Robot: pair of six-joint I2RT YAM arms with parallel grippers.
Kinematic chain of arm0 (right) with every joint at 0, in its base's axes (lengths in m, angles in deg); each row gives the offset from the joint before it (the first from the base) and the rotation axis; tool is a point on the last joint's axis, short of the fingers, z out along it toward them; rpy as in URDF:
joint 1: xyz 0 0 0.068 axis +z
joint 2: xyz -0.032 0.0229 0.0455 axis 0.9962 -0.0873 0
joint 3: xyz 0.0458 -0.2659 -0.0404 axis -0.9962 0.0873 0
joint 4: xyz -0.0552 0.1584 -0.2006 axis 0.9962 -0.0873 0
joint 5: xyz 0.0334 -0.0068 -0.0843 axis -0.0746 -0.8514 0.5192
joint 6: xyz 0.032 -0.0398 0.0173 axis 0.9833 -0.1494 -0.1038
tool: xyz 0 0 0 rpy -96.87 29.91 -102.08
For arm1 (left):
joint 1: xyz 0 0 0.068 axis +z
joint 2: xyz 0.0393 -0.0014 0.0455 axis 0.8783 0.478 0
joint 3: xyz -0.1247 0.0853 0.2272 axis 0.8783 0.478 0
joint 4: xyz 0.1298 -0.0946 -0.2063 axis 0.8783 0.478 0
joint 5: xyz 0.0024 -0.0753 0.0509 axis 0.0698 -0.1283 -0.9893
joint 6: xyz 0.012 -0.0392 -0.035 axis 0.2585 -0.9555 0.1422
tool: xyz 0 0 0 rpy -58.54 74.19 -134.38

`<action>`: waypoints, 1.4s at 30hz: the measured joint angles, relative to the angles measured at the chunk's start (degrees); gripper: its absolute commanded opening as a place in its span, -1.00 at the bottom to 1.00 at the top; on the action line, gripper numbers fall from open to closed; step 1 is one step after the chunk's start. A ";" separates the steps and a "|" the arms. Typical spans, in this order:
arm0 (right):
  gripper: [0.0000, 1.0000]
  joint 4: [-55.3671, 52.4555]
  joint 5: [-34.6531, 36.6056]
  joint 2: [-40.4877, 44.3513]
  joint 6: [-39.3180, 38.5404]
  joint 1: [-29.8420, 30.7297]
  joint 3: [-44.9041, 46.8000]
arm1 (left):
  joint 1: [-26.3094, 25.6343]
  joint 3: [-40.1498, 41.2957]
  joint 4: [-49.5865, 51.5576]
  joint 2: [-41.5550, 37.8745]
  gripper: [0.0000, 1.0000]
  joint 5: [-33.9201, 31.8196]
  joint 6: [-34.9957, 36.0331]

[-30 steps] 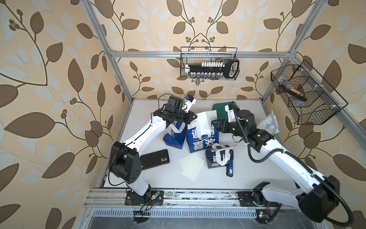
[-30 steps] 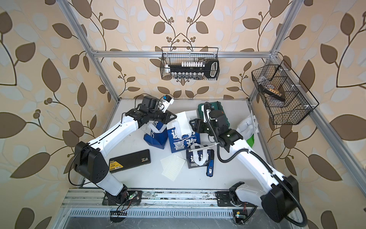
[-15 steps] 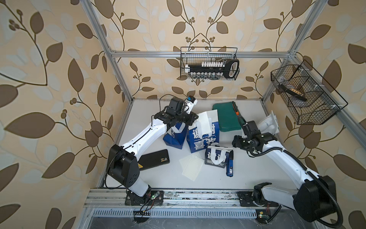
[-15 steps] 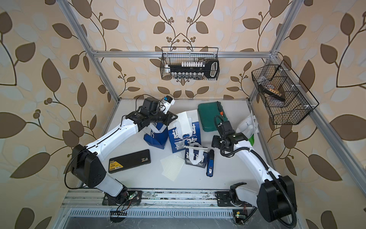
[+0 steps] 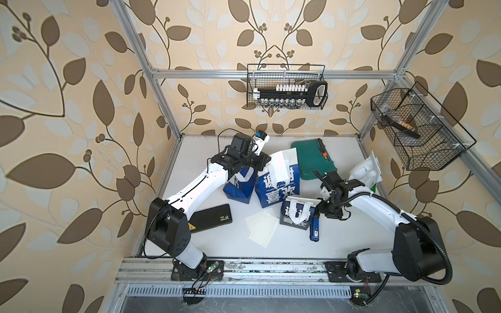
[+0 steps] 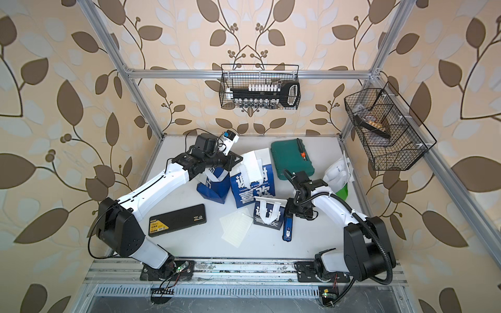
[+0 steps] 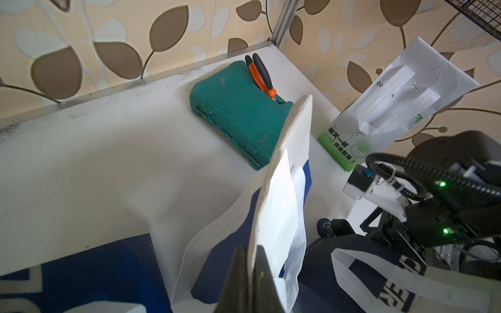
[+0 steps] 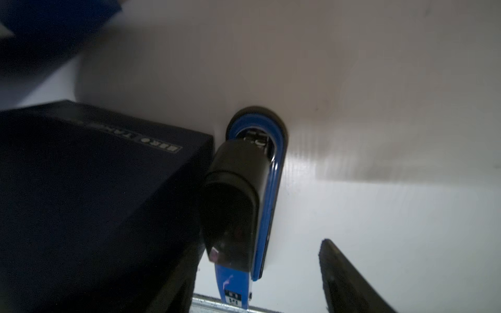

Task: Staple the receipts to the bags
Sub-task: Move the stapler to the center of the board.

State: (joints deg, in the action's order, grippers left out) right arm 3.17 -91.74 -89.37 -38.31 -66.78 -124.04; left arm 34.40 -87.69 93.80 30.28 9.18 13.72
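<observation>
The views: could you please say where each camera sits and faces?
Top view: overhead, looking down on the table; both arms.
Top view: same table, both arms.
Left wrist: faces past the shut left gripper pinching a receipt.
Right wrist: faces down at the stapler inside the open right gripper.
Shared: stapler, also in top views.

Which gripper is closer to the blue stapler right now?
Right. The right gripper hangs open over the stapler, beside the small navy bag; the left gripper is well away, shut on a receipt atop the large blue bag.
</observation>
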 measured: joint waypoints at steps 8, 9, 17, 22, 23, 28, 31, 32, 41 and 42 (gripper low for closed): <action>0.49 -3.91 4.37 -8.83 1.18 10.54 -0.42 | 0.00 0.00 -1.20 0.00 -1.00 -0.04 -0.02; 0.50 -4.70 5.66 -9.33 1.64 10.60 -0.61 | 0.00 0.00 -1.33 0.00 -1.00 -0.02 -0.02; 0.45 -7.74 12.83 -13.07 4.22 1.66 -3.80 | 0.00 0.00 -1.64 0.00 -1.00 -0.02 -0.04; 0.40 -2.86 8.24 -12.37 7.43 -12.31 -6.40 | -0.02 0.00 -1.66 0.00 -1.00 0.00 -0.07; 0.40 -1.11 6.10 -11.47 8.46 -13.97 -6.32 | -0.02 0.00 -1.66 0.00 -1.00 -0.02 -0.07; 0.41 2.34 2.54 -0.55 11.69 -15.04 -6.10 | -0.04 0.00 -1.64 0.00 -1.00 0.00 -0.09; 0.43 0.74 7.56 8.09 12.24 -14.93 -5.97 | -0.04 0.13 -1.73 0.00 -1.00 0.00 -0.09; 0.45 -0.76 9.99 10.49 12.44 -14.97 -5.97 | -0.04 0.33 -1.90 0.00 -1.00 0.00 -0.09; 0.49 -14.21 16.35 3.61 12.96 -14.99 -4.72 | -0.04 1.20 -3.17 -0.02 -1.00 0.00 -0.59; 0.49 -14.78 16.00 2.80 12.96 -14.95 -4.66 | -0.07 1.20 -3.17 -0.02 -1.00 0.00 -0.79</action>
State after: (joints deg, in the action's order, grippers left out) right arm -11.61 -75.74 -86.57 -25.35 -81.73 -128.70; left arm 34.33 -86.49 90.63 30.26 9.18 12.93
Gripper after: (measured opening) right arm 0.743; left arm 0.058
